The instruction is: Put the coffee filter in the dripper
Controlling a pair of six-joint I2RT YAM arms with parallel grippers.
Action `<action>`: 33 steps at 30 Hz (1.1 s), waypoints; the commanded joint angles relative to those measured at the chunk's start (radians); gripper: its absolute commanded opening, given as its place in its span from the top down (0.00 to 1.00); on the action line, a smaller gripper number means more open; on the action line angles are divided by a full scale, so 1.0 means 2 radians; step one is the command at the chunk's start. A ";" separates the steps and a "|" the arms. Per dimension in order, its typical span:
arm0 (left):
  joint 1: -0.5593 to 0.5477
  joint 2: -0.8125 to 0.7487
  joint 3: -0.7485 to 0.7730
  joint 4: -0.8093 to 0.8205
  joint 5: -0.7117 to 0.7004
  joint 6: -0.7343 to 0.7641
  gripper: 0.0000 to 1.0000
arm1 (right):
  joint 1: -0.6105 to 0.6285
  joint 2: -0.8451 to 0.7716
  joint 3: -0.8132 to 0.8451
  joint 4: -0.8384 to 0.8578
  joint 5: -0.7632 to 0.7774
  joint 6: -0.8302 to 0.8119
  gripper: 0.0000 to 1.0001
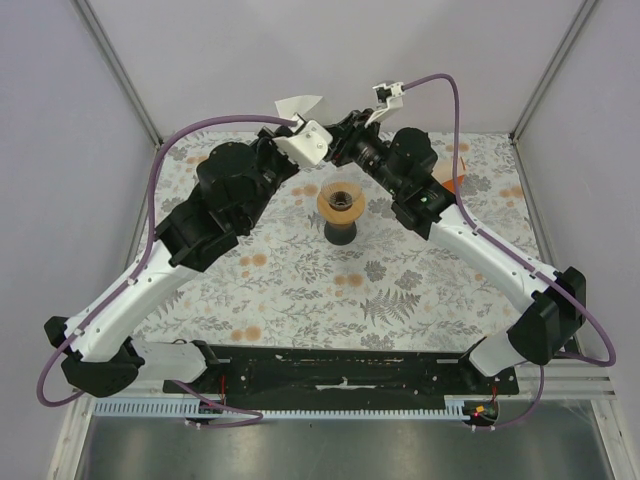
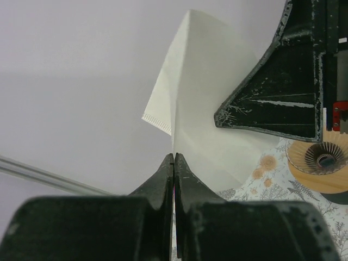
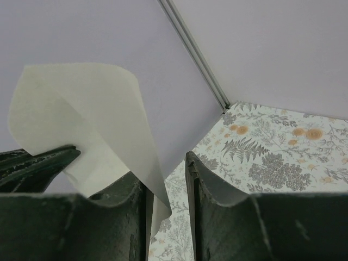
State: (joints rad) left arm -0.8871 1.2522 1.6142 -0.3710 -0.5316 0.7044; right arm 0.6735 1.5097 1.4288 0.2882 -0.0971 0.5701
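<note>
Paper cone filter (image 2: 206,81), thin and white, hangs aloft, pinched by our left end effector (image 2: 173,155); our right end effector (image 3: 166,168) is spread around one edge. We should part the cone, then lower it into the round orange-brown dripper (image 1: 340,203) below.

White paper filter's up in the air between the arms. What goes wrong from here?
Tear: the left pincer clamps only one edge of the thin white paper cone filter while the open right pincer straddles a flap; pulling apart could rip it.
Topple: the round orange-brown dripper perches on a dark cup; a downward push might tip it.
</note>
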 commanded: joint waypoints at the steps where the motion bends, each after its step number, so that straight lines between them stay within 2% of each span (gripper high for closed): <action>1: -0.001 -0.008 0.002 -0.015 0.024 -0.028 0.98 | -0.002 -0.015 -0.003 0.048 0.007 0.000 0.65; 11: -0.001 0.001 0.000 -0.025 0.049 -0.049 0.98 | -0.002 -0.013 -0.003 0.066 -0.037 -0.017 0.59; 12: -0.002 0.004 0.000 -0.025 0.051 -0.052 0.98 | -0.002 -0.014 -0.006 0.063 -0.036 -0.017 0.64; 14: -0.002 0.007 0.001 -0.028 0.052 -0.062 0.98 | -0.002 -0.020 -0.012 0.058 -0.029 -0.020 0.86; 16: -0.002 0.008 0.001 -0.032 0.053 -0.073 0.98 | -0.002 -0.025 -0.017 0.045 -0.016 -0.023 1.00; 22: -0.002 0.014 -0.004 -0.053 0.046 -0.128 0.97 | -0.002 -0.028 -0.007 -0.058 0.003 -0.017 1.00; 23: -0.002 0.014 -0.009 -0.053 0.041 -0.131 0.94 | -0.002 -0.032 -0.013 -0.067 0.007 -0.017 1.00; 26: -0.002 0.016 -0.014 -0.049 0.034 -0.133 0.66 | -0.002 -0.040 -0.025 -0.078 0.018 -0.012 1.00; 27: -0.001 0.017 -0.014 -0.048 0.033 -0.134 0.61 | -0.002 -0.042 -0.024 -0.083 0.019 -0.013 1.00; 29: -0.002 0.023 -0.006 -0.049 0.037 -0.135 0.54 | -0.002 -0.043 -0.024 -0.087 0.019 -0.014 1.00; 33: -0.002 0.037 0.014 -0.061 0.046 -0.141 0.49 | -0.002 -0.047 -0.028 -0.087 0.024 -0.013 1.00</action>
State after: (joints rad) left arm -0.8871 1.2995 1.5879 -0.4862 -0.4442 0.4770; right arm 0.6712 1.4647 1.3788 0.1253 -0.0784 0.5415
